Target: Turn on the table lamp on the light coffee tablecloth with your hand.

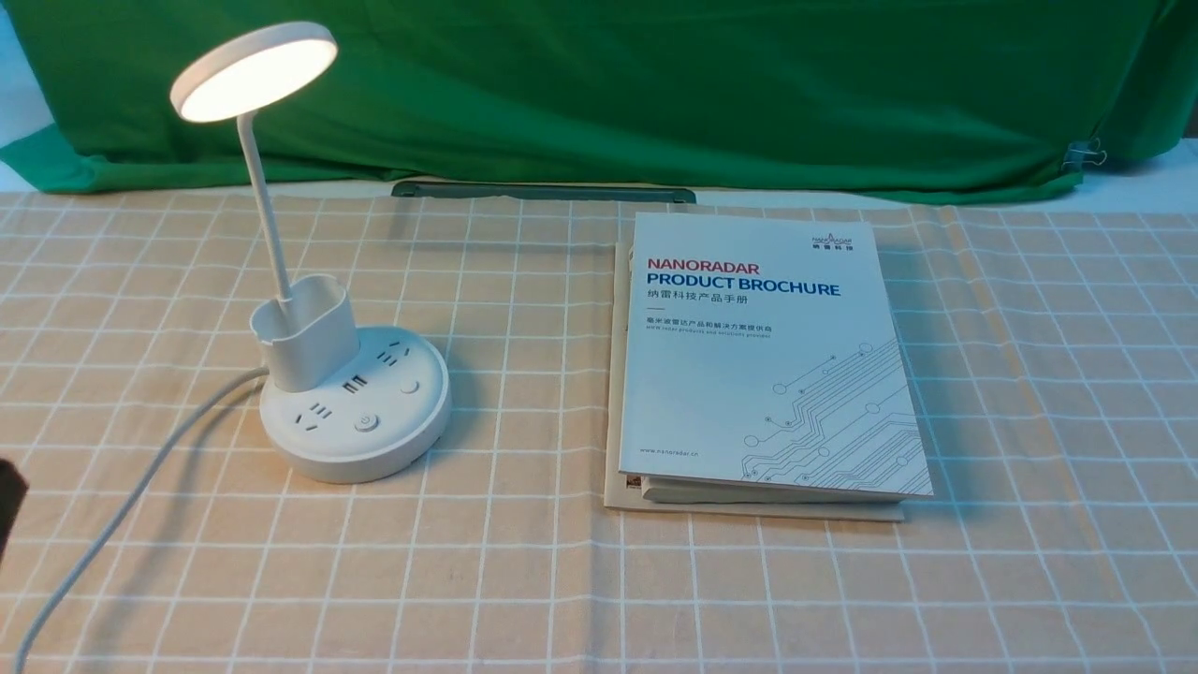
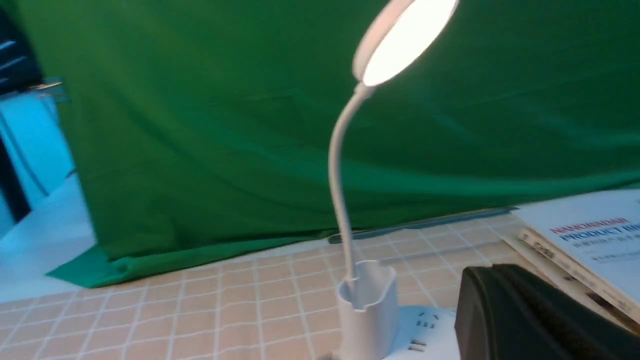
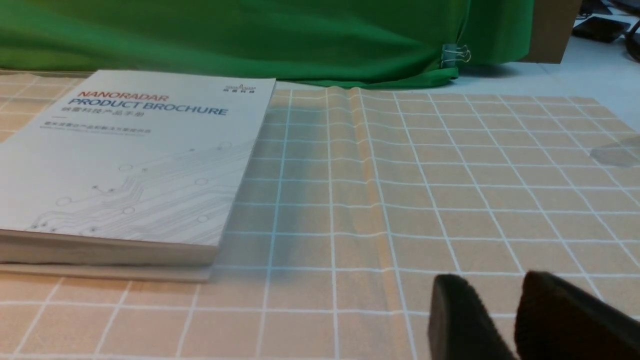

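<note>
The white table lamp (image 1: 356,412) stands on the light coffee tablecloth (image 1: 562,580) at the left, and its round disc head (image 1: 253,70) glows. The lamp also shows in the left wrist view (image 2: 367,305), head lit. My left gripper (image 2: 492,272) is shut and empty, its dark fingers pressed together well above the table. In the front view only a dark corner of it (image 1: 9,505) shows at the left edge, clear of the lamp. My right gripper (image 3: 500,290) hovers low over bare cloth with a narrow gap between its fingers, holding nothing.
A white product brochure (image 1: 767,356) lies on another booklet right of the lamp. The lamp's white cord (image 1: 122,505) trails to the front left. A green backdrop cloth (image 1: 655,84) hangs along the far edge, with a dark bar (image 1: 543,192) at its foot.
</note>
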Tool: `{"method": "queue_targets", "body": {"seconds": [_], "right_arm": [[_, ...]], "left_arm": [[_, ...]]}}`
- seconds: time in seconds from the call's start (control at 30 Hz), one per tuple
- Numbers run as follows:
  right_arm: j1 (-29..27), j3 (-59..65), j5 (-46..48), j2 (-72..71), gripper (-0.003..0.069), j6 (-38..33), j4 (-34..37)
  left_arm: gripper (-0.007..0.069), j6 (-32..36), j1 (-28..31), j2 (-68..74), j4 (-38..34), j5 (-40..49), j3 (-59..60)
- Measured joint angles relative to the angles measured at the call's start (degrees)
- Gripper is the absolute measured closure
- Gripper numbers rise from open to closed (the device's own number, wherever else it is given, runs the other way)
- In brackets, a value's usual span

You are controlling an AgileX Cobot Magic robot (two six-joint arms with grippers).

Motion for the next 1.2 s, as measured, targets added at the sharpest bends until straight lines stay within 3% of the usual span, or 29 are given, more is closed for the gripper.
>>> {"method": "queue_targets", "body": {"seconds": [0.1, 0.3, 0.5, 1.2], "right_arm": [[0.0, 0.0, 0.0, 0.0, 0.0418, 0.0, 0.0], [0.0, 0.0, 0.0, 0.0, 0.0418, 0.0, 0.0], [0.0, 0.0, 0.0, 0.0, 0.0418, 0.0, 0.0], [0.0, 0.0, 0.0, 0.0, 0.0418, 0.0, 0.0]], "left_arm": [[0.0624, -0.4, 2.95, -3.96, 0.06, 2.19, 2.13], [0.0624, -1.6, 4.93, -4.84, -0.73, 18.01, 2.4], [0.0624, -4.5, 4.87, -4.84, -1.46, 18.66, 2.4], [0.0623, -4.76, 4.87, -5.02, -1.6, 18.78, 2.4]]}}
